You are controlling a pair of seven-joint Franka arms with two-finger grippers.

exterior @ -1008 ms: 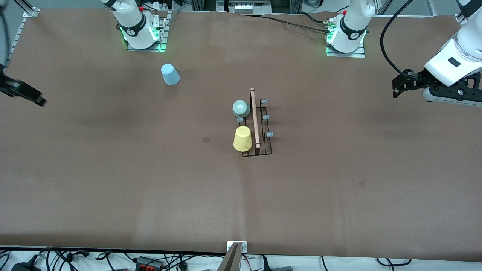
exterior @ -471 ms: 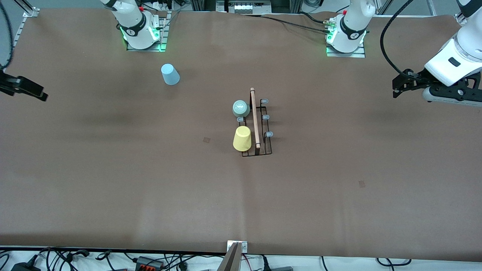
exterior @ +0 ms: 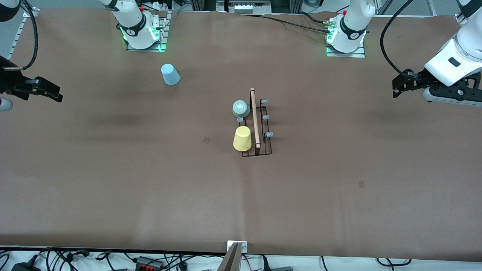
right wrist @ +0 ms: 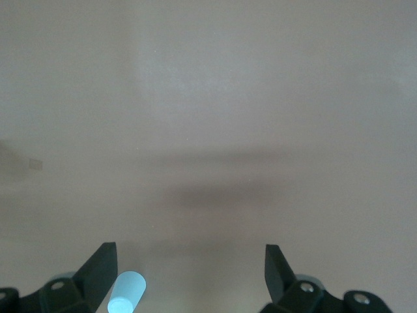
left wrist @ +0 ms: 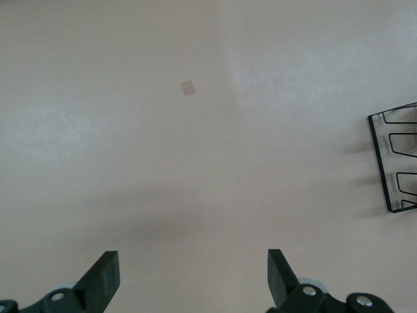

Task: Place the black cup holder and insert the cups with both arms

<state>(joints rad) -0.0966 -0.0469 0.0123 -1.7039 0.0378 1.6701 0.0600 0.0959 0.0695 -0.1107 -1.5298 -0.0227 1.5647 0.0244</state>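
Right gripper [exterior: 56, 96] advanced, blue cup [exterior: 170, 74] apart

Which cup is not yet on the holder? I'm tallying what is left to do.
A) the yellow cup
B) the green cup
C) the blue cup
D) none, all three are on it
C: the blue cup stands alone on the table near the right arm's base, while the green cup and yellow cup sit on the holder.

Two cups [exterior: 241, 123] are seated on the cup holder [exterior: 257, 128] at the table's [exterior: 339, 195] middle (side by side). A third cup [exterior: 170, 74] is set well apart, farther from the front camera, toward the right arm's end.
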